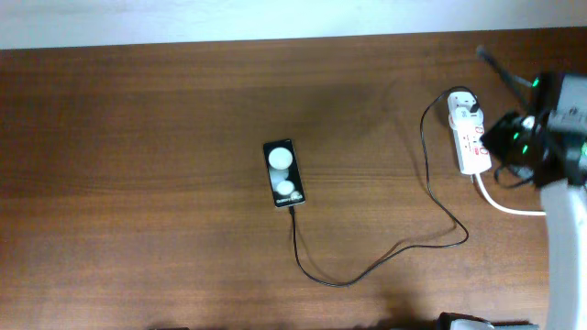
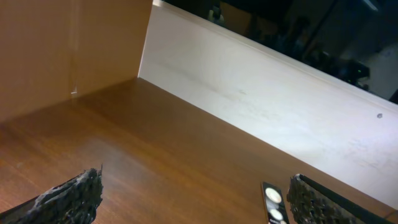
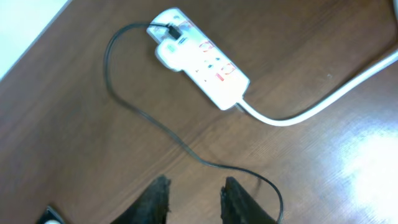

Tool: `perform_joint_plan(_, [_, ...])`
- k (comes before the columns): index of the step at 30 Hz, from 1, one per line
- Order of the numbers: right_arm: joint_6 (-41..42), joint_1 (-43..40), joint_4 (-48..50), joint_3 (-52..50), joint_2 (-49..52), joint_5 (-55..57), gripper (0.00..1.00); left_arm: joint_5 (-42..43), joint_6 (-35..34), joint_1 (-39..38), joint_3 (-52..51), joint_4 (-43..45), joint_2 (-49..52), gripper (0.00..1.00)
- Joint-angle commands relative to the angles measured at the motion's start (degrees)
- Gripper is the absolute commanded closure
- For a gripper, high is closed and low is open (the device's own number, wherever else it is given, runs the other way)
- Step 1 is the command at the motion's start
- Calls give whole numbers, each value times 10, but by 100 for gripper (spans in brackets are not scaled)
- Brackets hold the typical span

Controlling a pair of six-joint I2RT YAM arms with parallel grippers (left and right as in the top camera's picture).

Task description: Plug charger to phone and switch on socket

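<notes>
Charger [image 1: 295, 235] looks plugged into phone [image 1: 283, 172] already. Right gripper [image 3: 194, 186], closing and empty, just needs to press the socket [image 3: 205, 65] switch.

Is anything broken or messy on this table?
Nothing stands out. The phone lies flat, a little slanted. The charger snakes loosely from the phone's end over to the socket, with no knots. No spill or damage shows.
</notes>
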Motion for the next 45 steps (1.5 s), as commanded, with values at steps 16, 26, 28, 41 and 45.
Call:
perform_joint_plan(16, [-7,-86,85,158,417,-34,96,-4,1,1,0,0,-2,1])
perform_joint_plan(26, [-31,-86,133,158,444,-75,96,-4,1,1,0,0,-2,1])
perform_joint_plan(28, [-31,-86,134,158,459,-72,96,-4,1,1,0,0,-2,1])
perform_joint_plan(41, [-31,-85,173,157,480,-71,96,-4,1,1,0,0,-2,1])
perform_joint_plan(45, [-37,-85,167,157,516,-85,96,-4,1,1,0,0,-2,1])
